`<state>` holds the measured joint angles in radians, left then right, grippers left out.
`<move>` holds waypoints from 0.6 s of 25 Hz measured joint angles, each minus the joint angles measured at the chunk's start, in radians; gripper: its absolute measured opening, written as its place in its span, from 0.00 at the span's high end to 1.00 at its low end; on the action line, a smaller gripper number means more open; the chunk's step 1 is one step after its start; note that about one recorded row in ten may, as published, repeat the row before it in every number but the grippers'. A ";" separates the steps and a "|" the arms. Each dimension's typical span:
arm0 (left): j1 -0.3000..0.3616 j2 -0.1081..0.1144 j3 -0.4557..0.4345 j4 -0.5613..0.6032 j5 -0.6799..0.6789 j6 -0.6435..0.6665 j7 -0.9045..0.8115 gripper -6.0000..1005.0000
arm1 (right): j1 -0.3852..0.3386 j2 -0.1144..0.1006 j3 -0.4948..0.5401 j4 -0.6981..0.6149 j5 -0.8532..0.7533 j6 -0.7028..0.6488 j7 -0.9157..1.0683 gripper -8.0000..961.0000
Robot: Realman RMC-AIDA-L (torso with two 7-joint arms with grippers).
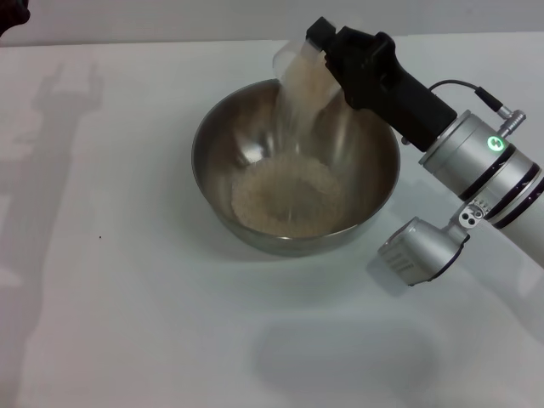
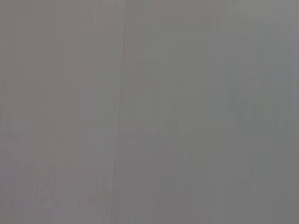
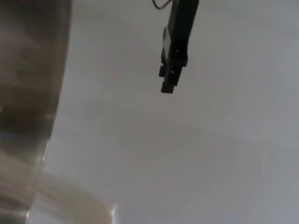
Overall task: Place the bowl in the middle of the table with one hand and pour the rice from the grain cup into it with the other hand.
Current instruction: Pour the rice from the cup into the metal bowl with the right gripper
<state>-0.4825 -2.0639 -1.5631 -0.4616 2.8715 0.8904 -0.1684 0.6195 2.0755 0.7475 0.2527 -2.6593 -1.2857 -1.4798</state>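
Note:
The steel bowl [image 1: 201, 167] stands in the middle of the white table [image 1: 127, 297], with a mound of rice [image 1: 289, 200] in its bottom. My right gripper [image 1: 328, 49] is shut on the clear grain cup [image 1: 302, 75], holding it tipped over the bowl's far rim. Rice falls from the cup's lip in a thin stream [image 1: 287, 123] into the bowl. In the right wrist view the bowl's blurred wall [image 3: 28, 93] fills one side. My left gripper [image 1: 10, 19] is raised at the table's far left corner, and it also shows far off as the left gripper [image 3: 169, 77] in the right wrist view.
The left arm's shadow [image 1: 59, 110] lies across the table's left side. The right arm's wrist and camera housing [image 1: 421, 251] hang over the table just right of the bowl. The left wrist view shows only a plain grey surface.

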 joint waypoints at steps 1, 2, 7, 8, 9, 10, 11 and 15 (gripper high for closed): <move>-0.001 0.000 0.000 0.001 0.000 -0.001 -0.002 0.47 | 0.003 0.000 0.000 -0.005 -0.002 0.000 -0.007 0.96; -0.002 0.001 0.000 0.002 0.000 -0.001 -0.006 0.47 | 0.003 0.000 0.000 -0.005 -0.002 0.000 -0.007 0.96; -0.002 0.001 -0.006 0.004 0.000 -0.003 -0.013 0.47 | 0.011 -0.002 0.000 -0.016 -0.029 0.000 -0.052 0.96; -0.001 0.001 -0.008 0.004 0.000 -0.003 -0.013 0.47 | 0.011 -0.002 0.002 -0.016 -0.039 -0.001 -0.061 0.96; 0.000 0.001 -0.010 0.002 0.000 -0.003 -0.013 0.47 | 0.012 -0.002 0.002 -0.016 -0.046 -0.001 -0.072 0.96; 0.002 0.001 -0.012 0.001 0.000 -0.003 -0.017 0.47 | 0.013 -0.002 -0.001 -0.016 -0.053 -0.001 -0.094 0.96; 0.002 0.001 -0.012 0.001 0.000 -0.003 -0.017 0.47 | 0.013 -0.002 -0.001 -0.016 -0.053 -0.001 -0.094 0.96; 0.002 0.004 -0.013 0.004 0.000 -0.004 -0.044 0.47 | 0.014 -0.003 0.001 -0.016 -0.098 0.002 -0.148 0.95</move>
<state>-0.4809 -2.0599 -1.5763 -0.4573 2.8716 0.8866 -0.2128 0.6339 2.0728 0.7487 0.2364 -2.7576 -1.2838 -1.6280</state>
